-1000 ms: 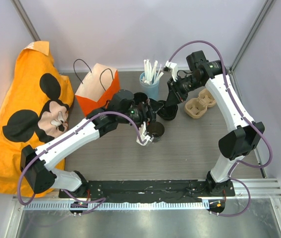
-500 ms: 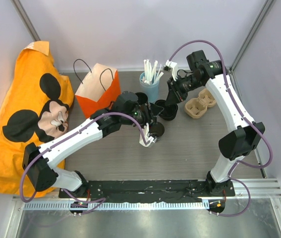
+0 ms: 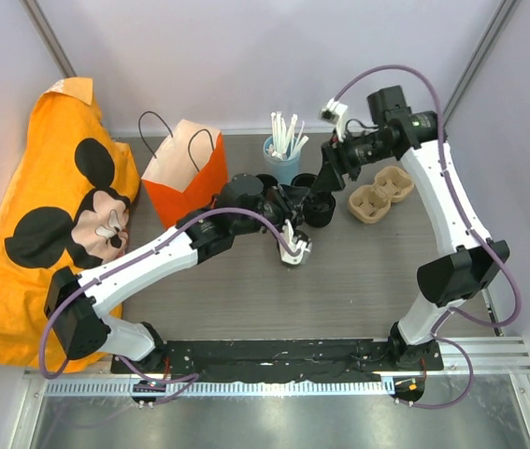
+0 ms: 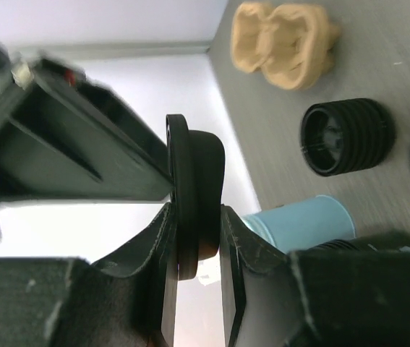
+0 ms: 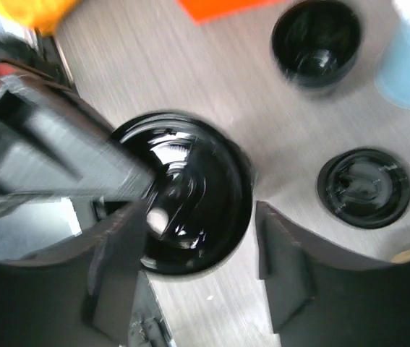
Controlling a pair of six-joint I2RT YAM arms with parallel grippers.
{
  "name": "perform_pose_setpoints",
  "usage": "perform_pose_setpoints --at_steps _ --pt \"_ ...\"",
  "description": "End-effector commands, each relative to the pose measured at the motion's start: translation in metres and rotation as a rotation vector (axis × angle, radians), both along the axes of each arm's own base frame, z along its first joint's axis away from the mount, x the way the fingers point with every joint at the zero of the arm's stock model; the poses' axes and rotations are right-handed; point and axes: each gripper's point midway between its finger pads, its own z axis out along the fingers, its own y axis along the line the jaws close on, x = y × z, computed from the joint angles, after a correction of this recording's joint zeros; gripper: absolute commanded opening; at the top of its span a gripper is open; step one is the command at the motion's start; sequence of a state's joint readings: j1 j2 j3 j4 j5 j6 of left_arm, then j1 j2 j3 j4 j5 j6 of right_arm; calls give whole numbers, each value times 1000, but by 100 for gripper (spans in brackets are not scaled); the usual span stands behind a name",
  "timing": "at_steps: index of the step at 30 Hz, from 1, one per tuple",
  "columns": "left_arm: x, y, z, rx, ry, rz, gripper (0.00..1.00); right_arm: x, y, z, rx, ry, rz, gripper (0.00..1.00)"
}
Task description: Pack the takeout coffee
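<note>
Jaws on my left gripper are pressed on the rim of a black plastic lid, held edge-on over mid-table. The lid looks light, thin and springy, so I judge a gentle rim pinch right. My right gripper straddles the open black cup; it is opening, not clamping. The pulp cup carrier sits far right.

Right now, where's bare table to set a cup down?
Free: the near tabletop strip, between the left pincer and the black base plate. Crowded: the back, around the orange bag, straw cup, black cup, cup carrier and right pincer.
</note>
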State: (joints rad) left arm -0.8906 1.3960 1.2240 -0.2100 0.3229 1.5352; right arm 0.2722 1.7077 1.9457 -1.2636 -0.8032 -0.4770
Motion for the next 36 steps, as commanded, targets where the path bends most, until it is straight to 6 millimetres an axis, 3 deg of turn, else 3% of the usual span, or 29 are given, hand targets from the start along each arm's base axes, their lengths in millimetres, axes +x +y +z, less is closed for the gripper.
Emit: perform_pose_setpoints --at_steps 1,2,3,5,6,8,10,11,12,13,14,15,16,17,18,19,24,28,36 --pt "30 -1 46 -281 -5 202 0 9 -27 84 213 -162 -94 71" --pt "36 0 66 -385 -37 231 0 4 -28 104 317 -153 -72 79" --pt "47 6 71 -453 -7 310 0 7 -37 112 373 -148 -83 82" --pt "57 14 104 -605 -19 379 0 15 -68 133 505 -124 -136 84" --pt "64 20 109 -672 28 442 0 7 -69 140 573 -74 -93 84" --pt "72 22 132 -771 56 487 0 16 -71 136 600 -72 -105 85" --pt "81 21 139 -840 92 531 0 16 -68 134 611 -152 -78 86" --pt "81 20 153 -889 94 530 0 10 -64 139 664 -9 -129 86" --pt "83 20 160 -923 100 538 0 12 -64 150 702 -50 -163 87" --pt "85 13 159 -956 120 547 0 9 -63 155 746 -197 -111 92" --pt "84 12 175 -998 114 541 0 5 -63 164 795 -202 -111 93" --pt "84 7 178 -1020 115 542 0 10 -66 164 877 3 -164 93" --pt "80 5 190 -1069 101 534 0 2 -67 183 948 -115 -106 93" --pt "81 -3 193 -1082 90 521 0 2 -71 188 1018 -93 -89 93" --pt "79 -6 197 -1094 77 508 0 -4 -77 197 1115 48 -73 92" --pt "72 -10 208 -1127 57 473 0 20 -87 195 1210 112 -114 90" --pt "63 -25 206 -1129 73 415 0 35 -99 195 1311 165 -164 89" --pt "60 -31 184 -1092 80 394 0 28 -107 199 1398 282 -195 86" --pt "55 -47 176 -1067 60 322 0 -22 -105 226 1452 272 -151 82"
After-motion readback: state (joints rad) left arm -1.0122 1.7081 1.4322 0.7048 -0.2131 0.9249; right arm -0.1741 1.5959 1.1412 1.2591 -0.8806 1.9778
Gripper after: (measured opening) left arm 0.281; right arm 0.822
